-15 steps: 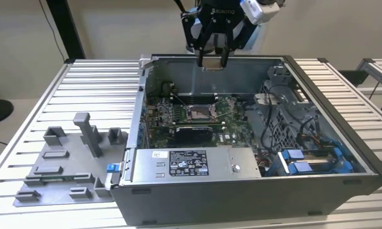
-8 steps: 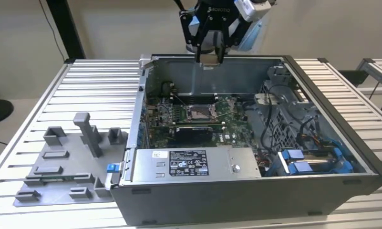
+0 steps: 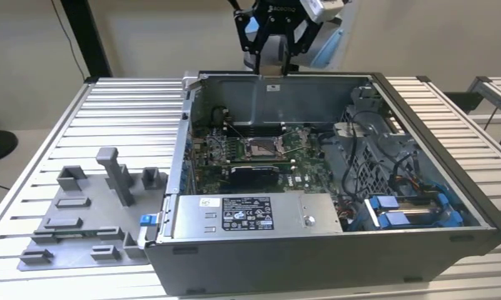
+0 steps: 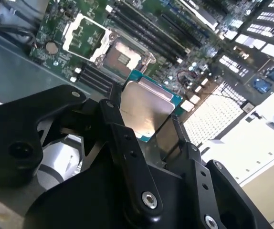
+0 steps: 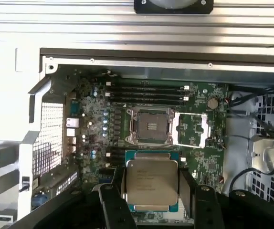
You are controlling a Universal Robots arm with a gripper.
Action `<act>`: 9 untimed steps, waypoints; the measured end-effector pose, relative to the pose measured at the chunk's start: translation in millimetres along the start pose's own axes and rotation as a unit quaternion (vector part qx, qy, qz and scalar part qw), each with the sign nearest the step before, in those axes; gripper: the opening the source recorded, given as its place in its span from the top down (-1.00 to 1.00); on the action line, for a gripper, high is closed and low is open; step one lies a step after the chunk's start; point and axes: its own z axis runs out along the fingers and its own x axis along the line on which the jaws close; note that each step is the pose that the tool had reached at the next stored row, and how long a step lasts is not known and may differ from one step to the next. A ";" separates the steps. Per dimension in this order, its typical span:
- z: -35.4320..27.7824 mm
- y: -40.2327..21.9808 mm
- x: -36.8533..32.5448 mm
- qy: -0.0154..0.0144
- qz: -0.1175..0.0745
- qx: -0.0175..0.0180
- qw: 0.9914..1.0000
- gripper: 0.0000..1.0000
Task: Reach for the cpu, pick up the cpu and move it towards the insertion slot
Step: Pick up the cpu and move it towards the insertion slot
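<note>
Surroundings: an open computer case [image 3: 334,187] is seen on the slatted tabletop [image 3: 125,119], with a grey fixture plate [image 3: 83,219] beside it toward the exterior view's left; a power supply [image 3: 250,214] and blue-tabbed drive bays [image 3: 409,209] line the case's near wall.
Obstruction: nothing is seen between the chip and the socket.
Tool: the tool [image 5: 151,188] is narrowed onto the cpu [image 5: 152,183], its fingers [image 5: 187,191] pressed against two opposite edges.
Cpu: held flat above the motherboard [image 5: 199,157], near the insertion slot [image 5: 151,126].
Insertion slot: its frame is open, the load plate [image 5: 192,131] folded aside.
Views: in the exterior view the tool [image 3: 273,37] is seen high above the case's far wall; both wrist views show the grasp on the cpu [image 4: 144,107].
</note>
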 end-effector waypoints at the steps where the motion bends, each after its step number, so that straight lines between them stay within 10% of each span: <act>1: 0.6 3.0 -0.2 0.000 0.000 0.000 1.000 1.00; 9: 3.7 15.2 -3.9 -0.005 0.001 -0.006 1.000 1.00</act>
